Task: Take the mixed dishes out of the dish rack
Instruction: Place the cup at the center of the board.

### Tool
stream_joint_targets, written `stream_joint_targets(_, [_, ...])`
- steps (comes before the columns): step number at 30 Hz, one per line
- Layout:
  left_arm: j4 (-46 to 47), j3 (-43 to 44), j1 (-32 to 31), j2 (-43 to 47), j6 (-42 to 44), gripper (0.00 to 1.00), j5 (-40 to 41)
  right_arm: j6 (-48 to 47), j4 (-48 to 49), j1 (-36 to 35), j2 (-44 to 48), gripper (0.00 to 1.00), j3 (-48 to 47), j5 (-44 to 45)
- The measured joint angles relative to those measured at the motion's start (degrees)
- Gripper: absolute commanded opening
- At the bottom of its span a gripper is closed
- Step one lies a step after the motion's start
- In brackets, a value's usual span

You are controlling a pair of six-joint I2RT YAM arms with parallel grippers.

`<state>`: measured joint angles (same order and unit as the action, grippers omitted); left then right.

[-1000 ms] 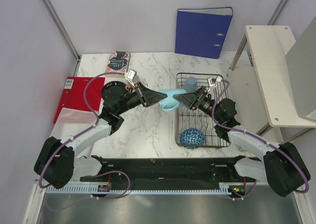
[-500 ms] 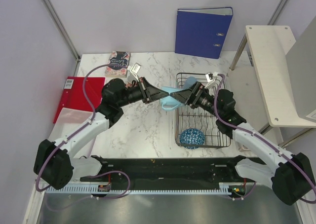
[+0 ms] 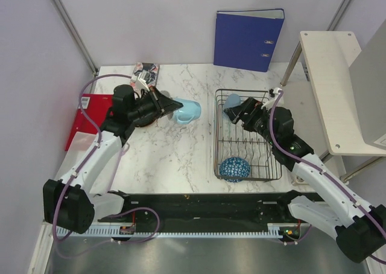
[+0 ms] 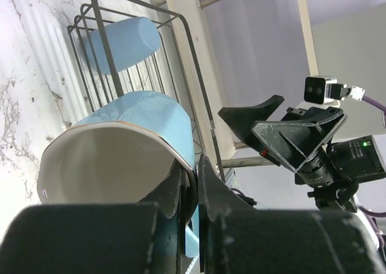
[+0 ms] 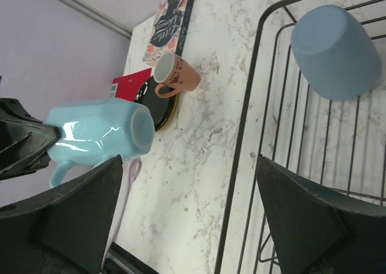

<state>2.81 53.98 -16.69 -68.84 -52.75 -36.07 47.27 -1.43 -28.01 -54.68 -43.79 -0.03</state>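
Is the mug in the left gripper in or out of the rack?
Out. The left gripper holds the mug by its rim above the table, left of the rack, apart from it.

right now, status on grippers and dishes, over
Left gripper shut on rim of light blue ceramic mug, left of black wire dish rack. Right gripper open, empty, above rack. Darker blue mug, blue net-patterned bowl inside rack. Nothing blocking.

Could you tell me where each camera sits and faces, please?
Top external: above and behind both arms, looking down; bases to grippers show.
Left wrist: behind the left gripper, shut on the pale blue ceramic mug, facing the black wire dish rack.
Right wrist: between the fingers of the open right gripper, facing left over the rack's edge.
Shared: both wrist views show that mug.
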Motion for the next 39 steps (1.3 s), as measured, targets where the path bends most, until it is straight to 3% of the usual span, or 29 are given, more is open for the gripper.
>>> stream_joint_targets(5, [-6.84,2.99,0.13,-0.98,3.69,0.02,0.94,-2.12,-3.32,0.0,1.16,0.98,0.0,2.91])
stream_joint_targets(10, [-19.21,16.85,-0.5,-9.68,11.78,0.02,8.41,-3.91,-6.4,0.0,1.64,0.98,-0.17,5.14])
stream_joint_targets(18, [-35.78,39.6,-7.65,-28.72,26.05,0.02,33.62,-5.38,-10.16,0.0,0.68,0.98,-0.33,6.69])
stream_joint_targets(23, [-43.39,51.8,-12.02,-39.47,31.39,0.02,43.04,-5.79,-11.41,0.0,-0.2,0.98,-0.83,7.56])
stream_joint_targets(29, [-48.06,63.8,-13.29,-49.48,33.81,0.02,46.84,-6.19,-11.63,0.0,-0.96,0.98,-1.16,7.69])
stream_joint_targets(39, [-51.32,68.24,-12.92,-60.35,34.69,0.02,49.11,-6.58,-12.72,0.0,-1.36,0.98,-1.16,7.52])
